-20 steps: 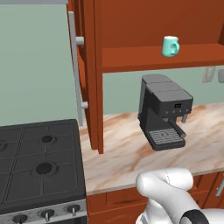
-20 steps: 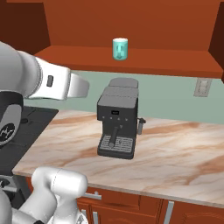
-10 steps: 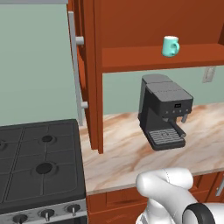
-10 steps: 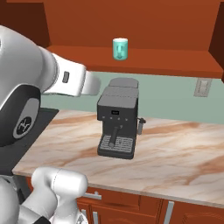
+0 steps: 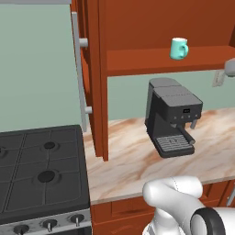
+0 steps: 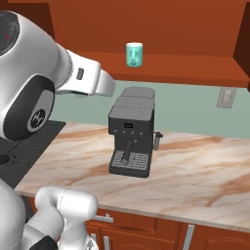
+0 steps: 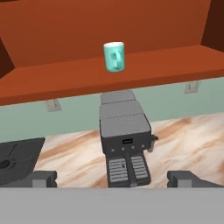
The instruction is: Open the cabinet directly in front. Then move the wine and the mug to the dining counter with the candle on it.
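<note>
Open cabinet (image 5: 98,78) shelf holds mug (image 5: 178,48); gripper (image 7: 112,180) wide, empty, apart

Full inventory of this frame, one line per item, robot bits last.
Reddish-brown wooden wall cabinet: one, door open, above the worktop.
Long silver bar handle: one, on the open door's edge.
Small teal ceramic mug: one, upright on the cabinet's bottom shelf, above the coffee machine.
Dark grey coffee machine: one, on the worktop.
Beige marble worktop with brown veining: one, over reddish-brown base cabinets.
Black gas cooktop: one, left of the worktop.
Wall sockets: two, pale, and.
White robot arm: one, raised at the left of the right base view.
Hand: one, open, empty, aimed at the coffee machine.
</note>
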Controlling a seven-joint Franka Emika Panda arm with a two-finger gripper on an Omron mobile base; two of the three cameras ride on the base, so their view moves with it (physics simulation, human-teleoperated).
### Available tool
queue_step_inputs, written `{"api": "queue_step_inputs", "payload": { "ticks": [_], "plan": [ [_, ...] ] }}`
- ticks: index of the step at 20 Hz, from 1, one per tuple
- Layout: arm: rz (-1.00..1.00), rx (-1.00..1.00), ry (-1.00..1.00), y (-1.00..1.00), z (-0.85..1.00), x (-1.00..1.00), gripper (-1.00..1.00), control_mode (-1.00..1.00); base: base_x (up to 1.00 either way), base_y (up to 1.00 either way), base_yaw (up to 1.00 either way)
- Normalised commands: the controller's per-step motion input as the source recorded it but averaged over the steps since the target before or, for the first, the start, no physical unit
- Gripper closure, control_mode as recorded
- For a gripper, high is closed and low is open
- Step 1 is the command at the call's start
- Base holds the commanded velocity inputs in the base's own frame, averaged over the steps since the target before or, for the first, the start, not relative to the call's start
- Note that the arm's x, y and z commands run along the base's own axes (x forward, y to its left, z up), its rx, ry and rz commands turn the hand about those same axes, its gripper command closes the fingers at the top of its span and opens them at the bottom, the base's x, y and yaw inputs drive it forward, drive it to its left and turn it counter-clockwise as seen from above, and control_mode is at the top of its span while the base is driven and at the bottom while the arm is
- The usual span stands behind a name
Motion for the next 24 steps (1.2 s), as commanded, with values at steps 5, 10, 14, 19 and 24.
{"api": "queue_step_inputs", "payload": {
  "ticks": [5,10,14,19,24],
  "plan": [
    [0.00,0.00,0.00,0.00,0.00,0.26,-1.00,-1.00,0.00,0.00,0.00],
    [0.00,-0.01,0.06,0.00,0.00,0.31,-1.00,-1.00,0.00,0.00,0.00],
    [0.00,-0.05,0.02,0.00,0.00,0.33,-1.00,-1.00,0.00,0.00,0.00],
    [0.00,-0.09,0.02,-0.02,0.00,0.35,-1.00,-1.00,0.00,0.00,0.00],
    [0.01,-0.10,0.00,-0.04,0.00,0.21,-1.00,-1.00,0.00,0.00,0.00]
  ]
}}
